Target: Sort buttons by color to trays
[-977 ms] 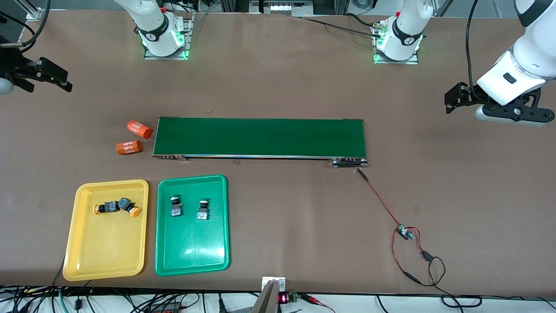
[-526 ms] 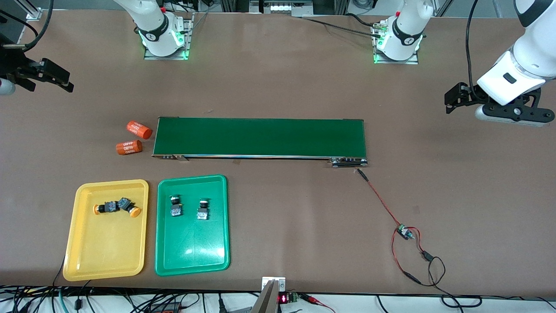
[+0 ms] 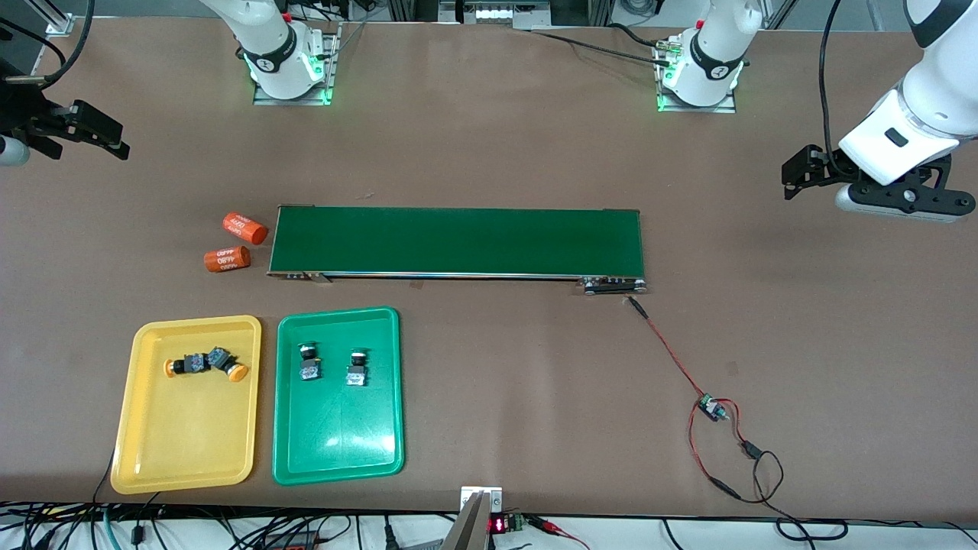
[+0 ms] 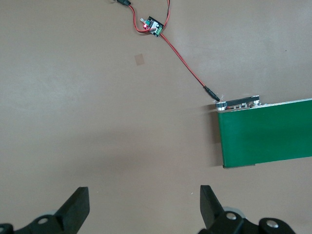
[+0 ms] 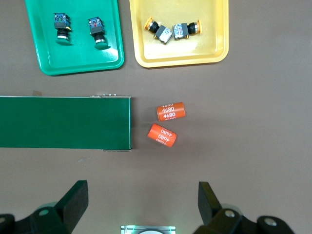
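Now: blocky buttons [image 3: 205,363] in glossy rounded plastic trays [image 3: 183,458]; both grippers' jaws wide apart, empty.

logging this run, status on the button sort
Both end effectors, left and right, open, empty, parked high. Orange buttons in yellow tray, green buttons in green tray. Nothing blocking.

My right claw [image 3: 114,145], jaws spread wide and empty, has stayed practically still over the past second, high over bare surface.
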`<state>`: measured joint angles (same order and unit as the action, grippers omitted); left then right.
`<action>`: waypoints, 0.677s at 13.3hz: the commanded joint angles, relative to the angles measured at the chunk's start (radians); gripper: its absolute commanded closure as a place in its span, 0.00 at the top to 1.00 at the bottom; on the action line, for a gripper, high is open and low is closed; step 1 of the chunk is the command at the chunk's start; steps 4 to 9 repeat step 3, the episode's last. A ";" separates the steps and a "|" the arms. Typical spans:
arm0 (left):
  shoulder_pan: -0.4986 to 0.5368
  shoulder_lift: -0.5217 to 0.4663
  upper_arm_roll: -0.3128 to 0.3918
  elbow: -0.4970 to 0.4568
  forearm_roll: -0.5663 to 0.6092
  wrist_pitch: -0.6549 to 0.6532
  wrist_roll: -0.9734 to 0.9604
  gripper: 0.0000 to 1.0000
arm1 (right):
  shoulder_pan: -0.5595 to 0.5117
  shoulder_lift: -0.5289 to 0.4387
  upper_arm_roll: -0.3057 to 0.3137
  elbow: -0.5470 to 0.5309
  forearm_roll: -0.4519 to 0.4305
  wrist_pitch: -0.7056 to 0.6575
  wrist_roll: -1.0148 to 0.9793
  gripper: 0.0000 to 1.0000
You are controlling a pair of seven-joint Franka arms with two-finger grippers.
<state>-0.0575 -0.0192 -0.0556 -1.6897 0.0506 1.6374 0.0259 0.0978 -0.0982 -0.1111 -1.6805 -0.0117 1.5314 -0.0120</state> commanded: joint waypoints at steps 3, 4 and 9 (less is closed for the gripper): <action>-0.002 0.001 -0.001 0.022 -0.015 -0.022 -0.001 1.00 | -0.001 -0.015 0.002 -0.008 -0.005 -0.010 -0.013 1.00; -0.002 0.001 -0.001 0.022 -0.015 -0.022 -0.001 1.00 | -0.001 -0.015 0.002 -0.008 -0.005 -0.010 -0.013 1.00; -0.002 0.001 -0.001 0.022 -0.015 -0.022 -0.001 1.00 | -0.001 -0.015 0.002 -0.008 -0.005 -0.010 -0.013 1.00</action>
